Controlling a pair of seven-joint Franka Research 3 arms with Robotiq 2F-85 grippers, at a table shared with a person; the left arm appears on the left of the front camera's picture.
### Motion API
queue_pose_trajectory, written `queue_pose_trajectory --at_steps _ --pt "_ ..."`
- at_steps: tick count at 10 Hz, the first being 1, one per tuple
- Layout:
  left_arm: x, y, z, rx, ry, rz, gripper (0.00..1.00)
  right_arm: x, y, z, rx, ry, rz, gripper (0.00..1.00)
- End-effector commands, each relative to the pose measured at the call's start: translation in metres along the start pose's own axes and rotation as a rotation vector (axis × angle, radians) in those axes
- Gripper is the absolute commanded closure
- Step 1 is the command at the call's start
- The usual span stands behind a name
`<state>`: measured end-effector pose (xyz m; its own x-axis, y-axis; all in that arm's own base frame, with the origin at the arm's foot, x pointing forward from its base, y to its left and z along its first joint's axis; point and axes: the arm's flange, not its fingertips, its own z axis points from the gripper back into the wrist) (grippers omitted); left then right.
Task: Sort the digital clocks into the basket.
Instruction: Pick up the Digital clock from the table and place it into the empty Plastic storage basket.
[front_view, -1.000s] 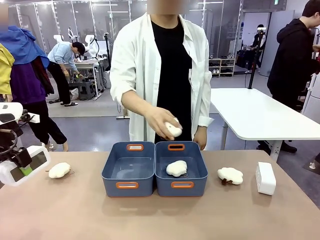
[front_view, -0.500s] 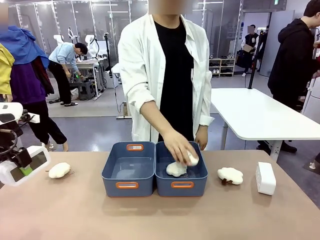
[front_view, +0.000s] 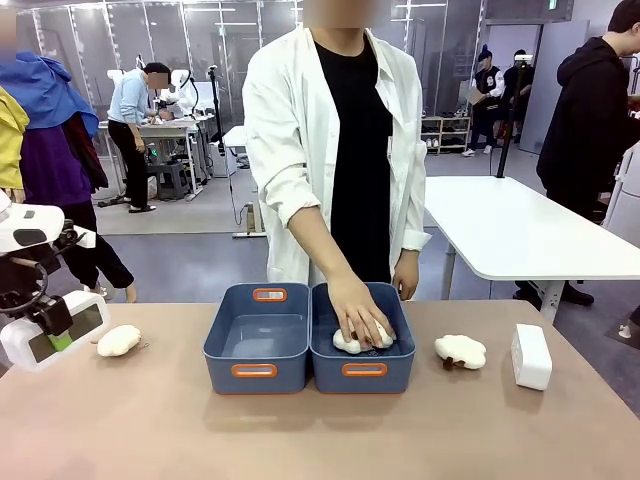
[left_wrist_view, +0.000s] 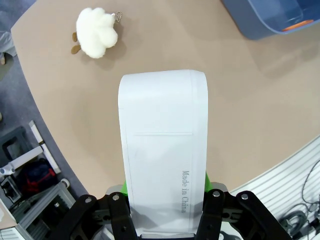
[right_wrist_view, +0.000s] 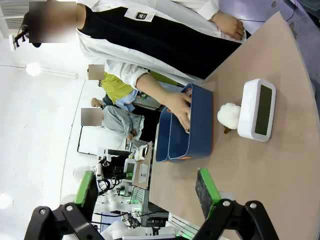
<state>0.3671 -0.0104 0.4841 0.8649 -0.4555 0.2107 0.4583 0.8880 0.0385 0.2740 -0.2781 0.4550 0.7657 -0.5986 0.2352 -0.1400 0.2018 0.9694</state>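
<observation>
My left gripper (front_view: 47, 340) hangs at the table's far left edge, shut on a white digital clock (front_view: 52, 333). In the left wrist view that clock (left_wrist_view: 162, 150) stands between the green pads of the left gripper (left_wrist_view: 165, 186), above bare tabletop. The other digital clock (front_view: 531, 356) stands upright at the right of the table, and the right wrist view shows its screen (right_wrist_view: 257, 110). My right gripper (right_wrist_view: 147, 192) is open and holds nothing, well back from it. Two slate-blue baskets sit side by side mid-table: the left basket (front_view: 222, 345) is empty, and the right basket (front_view: 400, 352) holds plush toys.
A person in a white coat presses a hand (front_view: 356, 315) onto the plush toys in the right basket. One plush toy (front_view: 118, 340) lies near my left gripper, also seen from the wrist (left_wrist_view: 97, 39). Another plush toy (front_view: 460, 350) lies between the baskets and the right clock.
The person's hand has come down with a plush toy into the right basket and now rests on the toys. My left arm has shifted slightly, still holding its clock.
</observation>
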Motion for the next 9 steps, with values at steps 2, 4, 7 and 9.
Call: queue_pose_trajectory --at_steps 2,4,7,9 --pt "0.004 0.0 0.008 0.013 0.027 -0.045 0.49 -0.003 0.003 0.003 -0.001 0.012 0.008 0.0" --pt "0.003 -0.002 0.008 0.014 0.026 -0.041 0.49 -0.003 0.003 0.003 -0.001 0.012 0.008 0.0" --pt "0.005 -0.006 0.01 0.01 0.026 -0.03 0.49 -0.003 0.003 0.003 -0.001 0.012 0.008 0.0" --pt "0.028 -0.024 0.032 0.028 -0.005 -0.068 0.49 -0.003 0.003 0.003 -0.001 0.012 0.008 0.0"
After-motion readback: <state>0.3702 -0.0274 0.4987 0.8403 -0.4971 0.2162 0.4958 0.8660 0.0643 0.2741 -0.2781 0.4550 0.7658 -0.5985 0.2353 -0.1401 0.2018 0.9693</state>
